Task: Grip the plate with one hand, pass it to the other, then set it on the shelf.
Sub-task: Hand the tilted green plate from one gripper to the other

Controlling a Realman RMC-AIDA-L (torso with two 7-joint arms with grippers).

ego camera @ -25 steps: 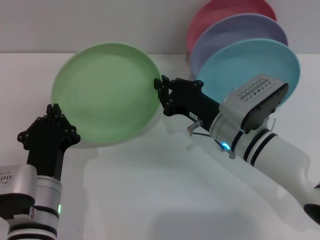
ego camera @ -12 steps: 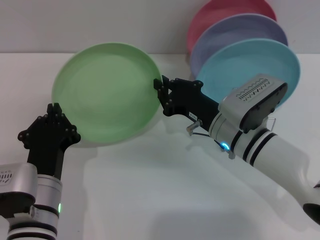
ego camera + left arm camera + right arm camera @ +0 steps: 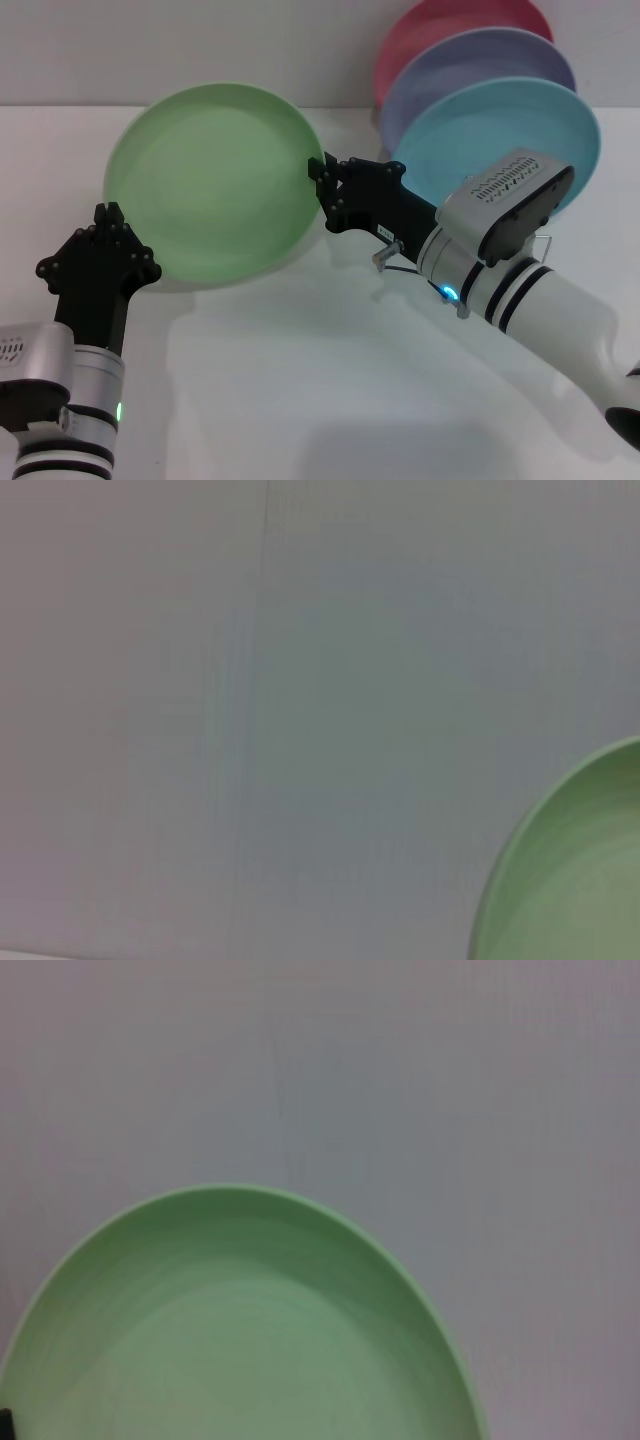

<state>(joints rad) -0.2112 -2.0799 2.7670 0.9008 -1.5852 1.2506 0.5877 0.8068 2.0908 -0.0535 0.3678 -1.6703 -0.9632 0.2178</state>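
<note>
The pale-green plate (image 3: 210, 185) hangs tilted above the white table, its face toward me. My right gripper (image 3: 322, 178) is shut on its right rim, the arm reaching in from the lower right. My left gripper (image 3: 108, 218) stands upright at the plate's lower-left rim, overlapping its edge; whether it touches the plate cannot be made out. The plate (image 3: 575, 880) fills one corner of the left wrist view, and the plate (image 3: 240, 1330) covers much of the right wrist view. Of the shelf, only a thin silver wire (image 3: 548, 240) shows behind my right arm.
Three plates stand on edge at the back right: pink (image 3: 450, 25), lavender (image 3: 480, 60) and sky-blue (image 3: 500, 125), the blue one nearest. The white table (image 3: 300, 380) stretches to the front, with a pale wall behind it.
My left gripper has crept slightly up and toward the plate's lower-left rim. The plate and my right gripper have barely moved.
</note>
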